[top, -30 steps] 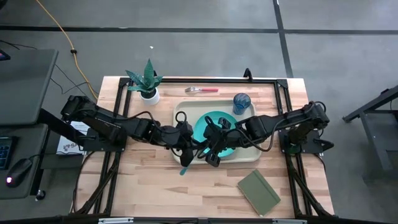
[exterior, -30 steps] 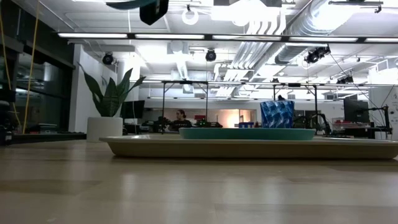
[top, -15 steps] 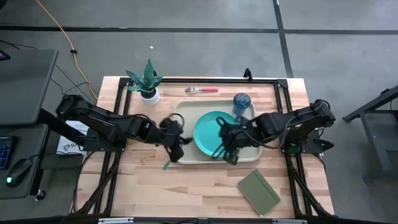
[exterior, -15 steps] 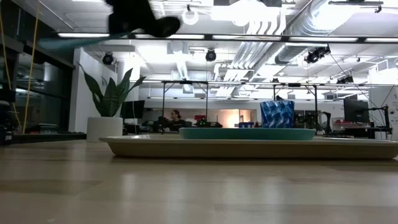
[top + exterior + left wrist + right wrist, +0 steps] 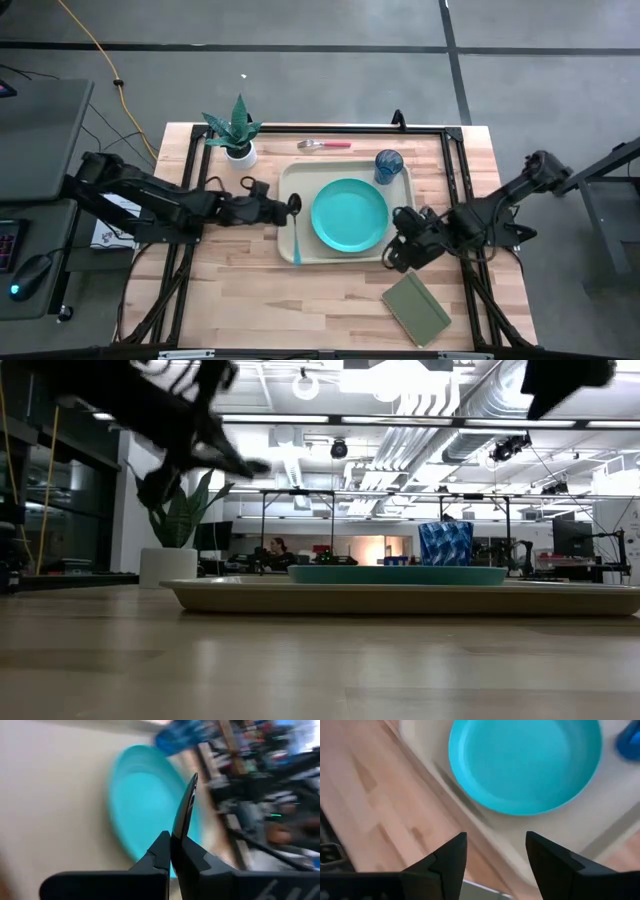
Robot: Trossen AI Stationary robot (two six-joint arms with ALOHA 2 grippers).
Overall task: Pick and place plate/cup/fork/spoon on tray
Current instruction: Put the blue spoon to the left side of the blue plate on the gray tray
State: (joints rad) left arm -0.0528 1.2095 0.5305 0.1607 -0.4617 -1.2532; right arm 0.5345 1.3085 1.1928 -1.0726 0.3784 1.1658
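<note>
1. Two of the four pieces look placed, so I judge the job about half done. The large pale beige rectangular tray (image 5: pixel 347 176) with its raised rim sits mid-table on the light wooden table (image 5: pixel 250 300).
2. The round flat turquoise plate (image 5: pixel 349 215) lies at the tray's centre.
3. The small blue see-through tumbler, the cup (image 5: pixel 388 165), stands in the tray's 1 o'clock corner, apart from the plate.
4. The slim spoon (image 5: pixel 296 232) with a shiny bowl and light blue handle is held in my left gripper above the tray at the plate's 9 o'clock.
5. What I still have to move besides the spoon: the slim fork (image 5: pixel 324 145) with a silver head and red-pink handle, on bare wood at the tray's 12 o'clock, just off its rim.
6. The left gripper (image 5: pixel 270 208) sits at the tray's 9 o'clock edge, clenched on the spoon; my left wrist camera shows its fingers pressed together.
7. The right gripper (image 5: pixel 492 852) hangs off the tray's 4 o'clock corner, spread and released.
8. Surroundings: a potted plant (image 5: pixel 237 132) at the table's 11 o'clock, a dark green notebook (image 5: pixel 416 309) at 5 o'clock, grey floor, and an open workshop under strip lights behind.
</note>
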